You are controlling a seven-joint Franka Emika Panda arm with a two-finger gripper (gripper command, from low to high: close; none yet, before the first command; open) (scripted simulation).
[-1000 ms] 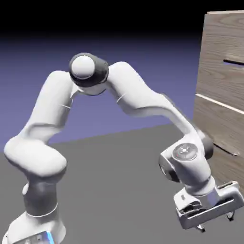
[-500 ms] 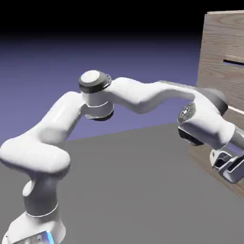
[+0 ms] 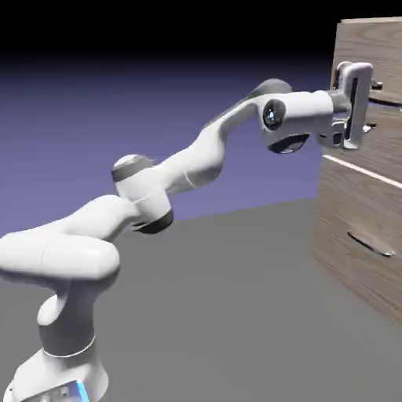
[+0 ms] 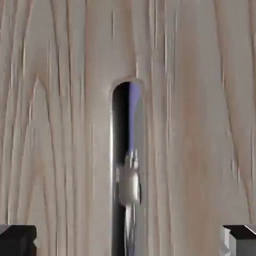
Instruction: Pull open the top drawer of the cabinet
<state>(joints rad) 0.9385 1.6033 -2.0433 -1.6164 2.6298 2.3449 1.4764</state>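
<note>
The tool (image 3: 369, 98) is held against the top drawer (image 3: 375, 55) of the cabinet (image 3: 357, 220), fingers spread wide around its handle (image 4: 127, 170). Nothing is gripped; closing and pulling remain.

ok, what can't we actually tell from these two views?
- Exterior view: top drawer handle shows just right of the claw but runs off the right edge; contact unclear.
- Exterior view: cabinet cut off by the right edge.
- Hand view: handle runs off the bottom edge; wood fills the frame, hiding drawer edges.
</note>
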